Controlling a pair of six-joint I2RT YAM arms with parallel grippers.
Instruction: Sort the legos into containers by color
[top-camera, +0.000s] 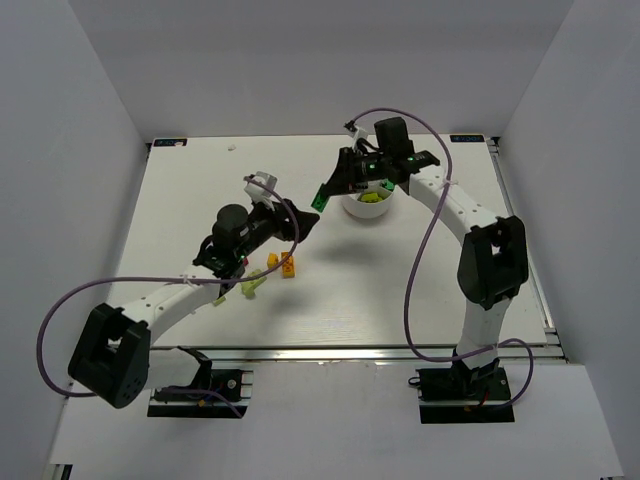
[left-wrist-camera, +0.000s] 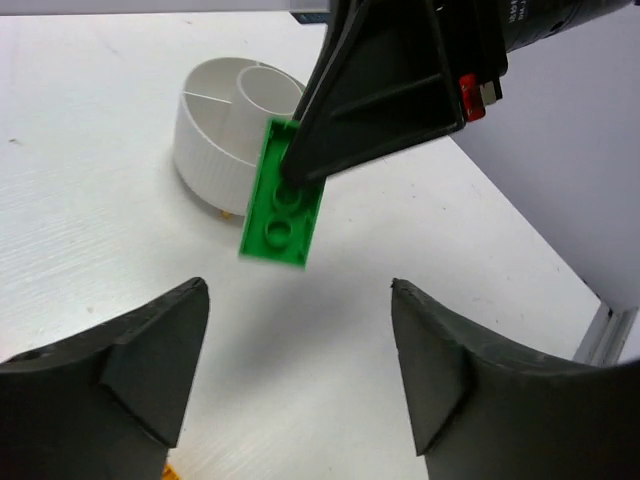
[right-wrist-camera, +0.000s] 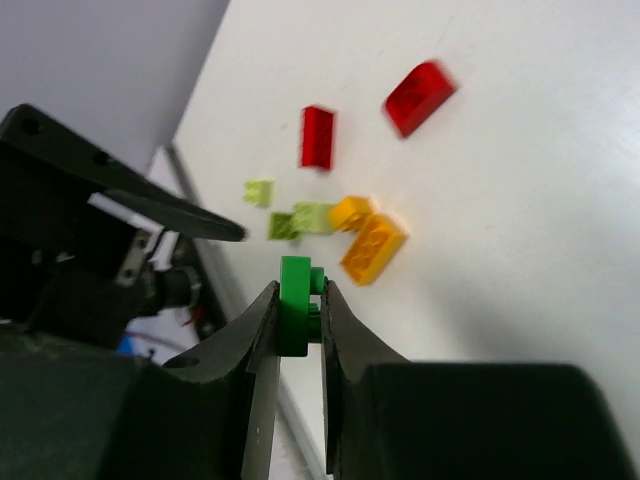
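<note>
From above, the right gripper (top-camera: 328, 192) holds a green brick (top-camera: 320, 197) in the air just left of the dish (top-camera: 368, 207), not yet over it. Something lime already lies in the dish. The left gripper (top-camera: 305, 222) hangs close by, below and left of the brick, and loose legos (top-camera: 285, 265) lie on the table near the left arm. In the left wrist view, the left fingers (left-wrist-camera: 160, 350) stand wide apart with nothing between them. The brick hangs ahead of them, pinched at its upper end by the right jaws and tilted, with the dish behind it. In the right wrist view, the right jaws are clamped on the brick's broad faces and only its top edge shows above them. The risks are judgements. Gripped at one end, the brick could swing or slip out on the way. The two grippers are near enough to knock each other if either moves carelessly. A release off centre could drop the brick into the section holding lime, or onto a divider. The count is one dish and one held green brick. On the table are two red bricks (right-wrist-camera: 318, 137), two orange-yellow ones (right-wrist-camera: 372, 245), and what looks like three lime pieces (right-wrist-camera: 259, 192), two of them touching.
</note>
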